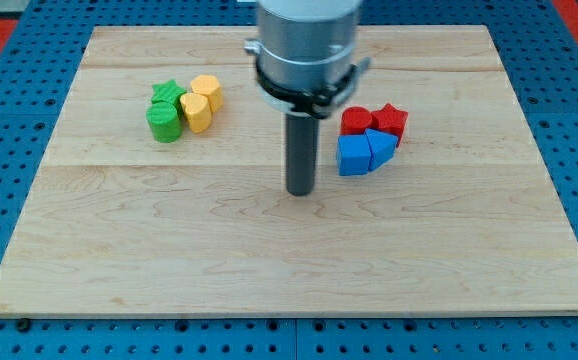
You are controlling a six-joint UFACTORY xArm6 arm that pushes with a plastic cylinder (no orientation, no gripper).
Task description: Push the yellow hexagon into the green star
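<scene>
The yellow hexagon (207,92) sits in the upper left part of the wooden board (169,250), right beside the green star (168,93), which lies to its left. A second yellow block (196,112) and a green cylinder-like block (165,122) sit just below them, all packed in one cluster. My tip (300,190) rests on the board near the middle, well to the right of and below this cluster, touching no block.
A red cylinder-like block (357,121), a red star (390,120), a blue cube (353,155) and a blue triangular block (380,150) form a cluster just right of the rod. The arm's grey body (305,45) hangs over the board's top middle.
</scene>
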